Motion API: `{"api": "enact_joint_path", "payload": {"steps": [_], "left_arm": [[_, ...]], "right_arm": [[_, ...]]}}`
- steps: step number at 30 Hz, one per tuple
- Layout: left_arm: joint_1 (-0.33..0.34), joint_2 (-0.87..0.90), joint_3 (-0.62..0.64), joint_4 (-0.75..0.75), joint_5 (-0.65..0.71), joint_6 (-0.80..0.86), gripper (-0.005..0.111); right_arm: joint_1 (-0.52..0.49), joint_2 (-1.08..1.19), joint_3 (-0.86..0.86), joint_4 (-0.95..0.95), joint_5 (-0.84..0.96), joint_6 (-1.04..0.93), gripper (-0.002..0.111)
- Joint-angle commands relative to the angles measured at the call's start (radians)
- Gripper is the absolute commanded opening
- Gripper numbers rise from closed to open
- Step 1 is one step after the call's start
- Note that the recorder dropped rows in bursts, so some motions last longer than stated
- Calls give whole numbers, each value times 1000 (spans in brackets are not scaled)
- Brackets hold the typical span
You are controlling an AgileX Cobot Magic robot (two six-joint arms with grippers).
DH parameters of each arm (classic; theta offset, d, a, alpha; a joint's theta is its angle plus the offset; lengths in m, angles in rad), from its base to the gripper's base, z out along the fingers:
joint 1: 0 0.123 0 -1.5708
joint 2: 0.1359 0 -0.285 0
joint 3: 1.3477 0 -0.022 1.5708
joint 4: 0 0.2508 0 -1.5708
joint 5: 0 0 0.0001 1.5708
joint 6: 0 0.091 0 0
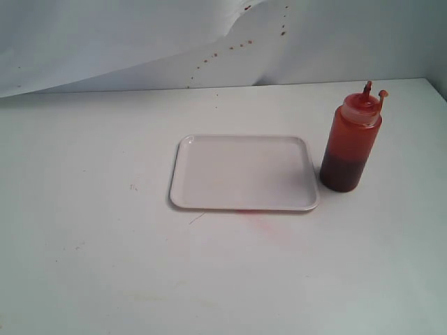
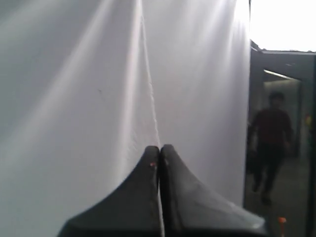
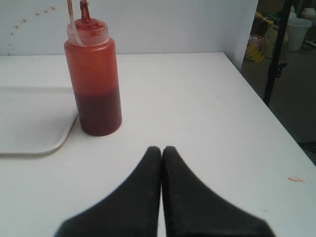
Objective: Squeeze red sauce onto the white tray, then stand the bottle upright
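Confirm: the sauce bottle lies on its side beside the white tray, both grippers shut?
No. The squeeze bottle stands upright, not on its side; the exterior view shows it. It is beside the white tray, and the left gripper and right gripper are both shut.

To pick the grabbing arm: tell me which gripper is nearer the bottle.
Right, most likely. The right gripper points past the bottle standing ahead and to the left of it. The left gripper faces a white sheet; the bottle is out of its view.
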Motion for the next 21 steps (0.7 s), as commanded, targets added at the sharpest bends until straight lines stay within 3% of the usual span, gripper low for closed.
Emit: {"api": "enact_joint_path", "payload": {"steps": [1,6,13,21], "left_arm": [[-52,321,-219,215,-38,-154,0],[-176,587,-412,292,-38,-240,0],[-362,875,-575,305,-38,-238,0],[-472,1063,-707,165,-38,-227,0]], "right_arm": [[5,-4,4,6,-2,-2,0],[5,-4,4,6,-2,-2,0],[5,-4,4,6,-2,-2,0],[5,-4,4,6,-2,-2,0]]}}
